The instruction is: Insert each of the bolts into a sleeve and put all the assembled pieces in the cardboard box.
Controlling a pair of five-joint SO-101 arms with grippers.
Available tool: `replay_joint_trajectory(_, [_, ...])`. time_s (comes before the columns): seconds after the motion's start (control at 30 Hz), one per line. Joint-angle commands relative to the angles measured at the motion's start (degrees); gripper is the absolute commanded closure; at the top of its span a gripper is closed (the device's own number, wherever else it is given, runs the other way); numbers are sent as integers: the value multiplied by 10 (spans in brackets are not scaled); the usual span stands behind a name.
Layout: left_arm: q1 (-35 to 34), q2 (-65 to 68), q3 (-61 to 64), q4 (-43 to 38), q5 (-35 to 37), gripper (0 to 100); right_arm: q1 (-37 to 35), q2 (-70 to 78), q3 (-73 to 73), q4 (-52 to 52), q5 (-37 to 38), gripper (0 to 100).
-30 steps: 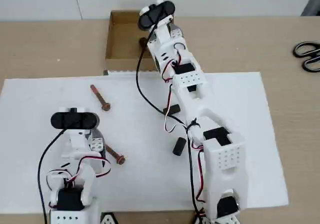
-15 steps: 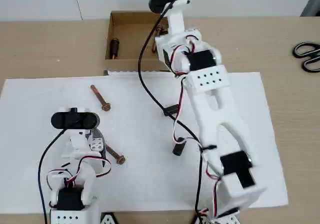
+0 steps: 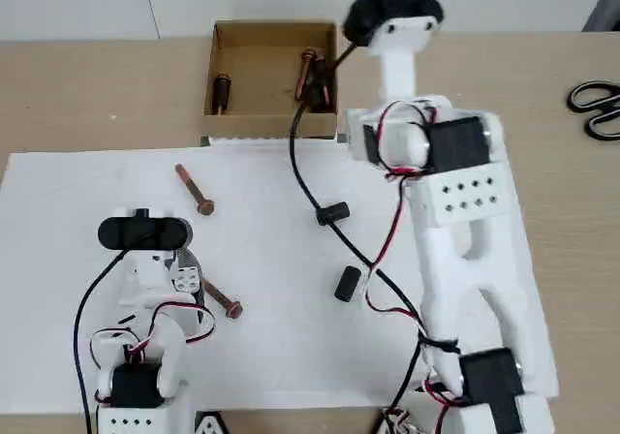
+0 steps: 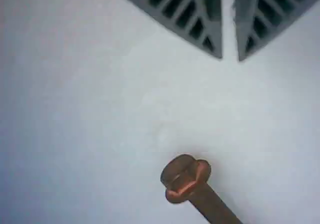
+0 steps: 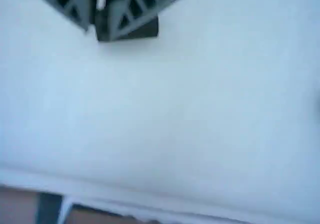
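Cardboard box at the far edge of the tabletop holds three assembled pieces: one against its left wall, the other two near its right wall, partly crossed by a cable. On that count the task stands roughly half complete.

Outstanding: two bolts and two sleeves lie loose and unpaired on the white sheet. The far bolt sits well apart from the box. The near bolt lies just beside the left arm. One sleeve and a second sleeve lie mid-sheet, apart from both bolts.

Left end effector hangs over the sheet, jaws drawn nearly together and holding nothing, with the near bolt's head a little way off its tips. Right end effector is over the sheet near the sheet's edge, a sleeve right by its tips, jaws closed, nothing evidently held.

Judgement: two insertions and two deposits are left.
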Motion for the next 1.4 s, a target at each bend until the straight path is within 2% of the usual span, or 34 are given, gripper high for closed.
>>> replay_joint_trajectory(0.0, [-3, -6, -48, 29, -15, 994, 37, -52, -28, 77, -54, 995])
replay_joint_trajectory(0.07, [-3, -6, -83, 52, -14, 994, 51, -71, -21, 114, -81, 995])
replay_joint_trajectory(0.23, [-4, -6, -145, 99, -13, 994, 71, -170, 88, 112, -96, 995])
replay_joint_trajectory(0.47, [-114, -6, -150, 134, -17, 994, 31, -338, 321, 112, -99, 995])
replay_joint_trajectory(0.73, [-140, -6, -120, 136, -14, 994, -19, -436, 498, 112, -222, 995])
replay_joint_trajectory(0.9, [-141, -6, -100, 133, 4, 994, -47, -436, 525, 108, -292, 991])
replay_joint_trajectory(1.23, [-137, -6, -40, 126, 11, 994, -133, -432, 527, 45, -296, 990])
replay_joint_trajectory(1.37, [-136, -6, -40, 123, 11, 994, -133, -381, 527, 44, -296, 990])
